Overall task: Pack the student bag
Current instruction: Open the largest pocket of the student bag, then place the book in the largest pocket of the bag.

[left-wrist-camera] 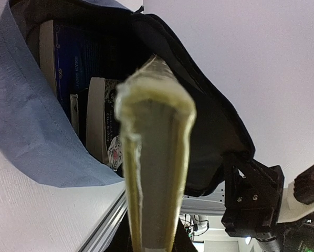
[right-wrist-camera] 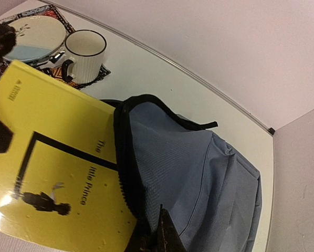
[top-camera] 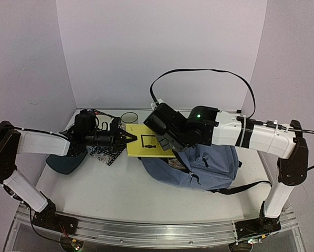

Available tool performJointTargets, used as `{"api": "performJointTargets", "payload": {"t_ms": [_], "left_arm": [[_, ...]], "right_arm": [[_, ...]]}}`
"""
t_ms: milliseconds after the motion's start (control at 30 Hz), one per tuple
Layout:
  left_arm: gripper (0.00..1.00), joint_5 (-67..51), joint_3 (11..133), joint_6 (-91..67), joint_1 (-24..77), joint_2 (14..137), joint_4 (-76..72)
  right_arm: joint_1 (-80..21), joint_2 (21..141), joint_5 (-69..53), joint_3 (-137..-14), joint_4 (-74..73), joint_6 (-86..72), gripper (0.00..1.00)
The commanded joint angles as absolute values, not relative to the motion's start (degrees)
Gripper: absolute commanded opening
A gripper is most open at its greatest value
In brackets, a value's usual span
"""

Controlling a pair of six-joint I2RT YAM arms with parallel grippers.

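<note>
1. Aluminium rail runs along the near edge, with both arm bases bolted to it; behind it lies the white table.
2. Blue-grey, the student bag lies slumped on its side right of centre, its mouth turned left towards the middle of the table.
3. At that mouth the right gripper appears clenched on the dark zipper rim, lifting it so the opening gapes.
4. The left gripper grasps a yellow book by its left edge, cover up, the book's far end already inside the bag's mouth.
5. The left wrist view looks along the book into the bag, where other books stand packed already.
6. The step in hand, I judge, is loading this book. Next it must slide rightward and flat into the gap beside the packed ones, while the rim is held up so the corner does not catch fabric or zipper.
7. Farther left lie a patterned mat and a dark teal tray.
8. Towards the back stand a white mug and a plate.
9. Plain pale walls close the booth on three sides; a black cable arcs above the right arm.
</note>
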State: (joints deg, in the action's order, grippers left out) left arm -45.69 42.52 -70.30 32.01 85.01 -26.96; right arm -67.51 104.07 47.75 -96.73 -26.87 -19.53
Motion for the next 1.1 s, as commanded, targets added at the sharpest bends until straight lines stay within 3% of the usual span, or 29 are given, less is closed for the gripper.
{"api": "performJointTargets", "payload": {"t_ms": [0, 600, 767, 967, 1000, 1067], "left_arm": [[0.00, -50.2, 51.3, -67.7, 35.6, 91.1, -33.5], [0.01, -53.4, 72.0, -64.1, 41.8, 113.2, -33.6], [0.14, -50.5, 72.9, -63.4, 43.6, 114.8, -33.6], [0.44, -49.0, 68.3, -59.5, 43.5, 112.5, -33.0], [0.56, -48.5, 67.1, -58.4, 43.4, 111.6, -32.3], [0.66, -47.2, 65.4, -56.0, 42.8, 109.5, -30.6]], "right_arm": [[-68.1, 99.0, 45.4, -95.6, -18.9, -17.9, 0.00], [-68.1, 100.0, 35.6, -93.6, -12.8, -19.9, 0.00], [-68.1, 100.3, 36.1, -93.6, -12.7, -19.7, 0.00], [-68.1, 99.7, 37.5, -92.4, -12.7, -19.5, 0.01], [-68.1, 99.3, 37.8, -91.7, -12.7, -19.7, 0.03], [-68.1, 98.6, 38.4, -90.6, -12.8, -19.8, 0.08]]}}
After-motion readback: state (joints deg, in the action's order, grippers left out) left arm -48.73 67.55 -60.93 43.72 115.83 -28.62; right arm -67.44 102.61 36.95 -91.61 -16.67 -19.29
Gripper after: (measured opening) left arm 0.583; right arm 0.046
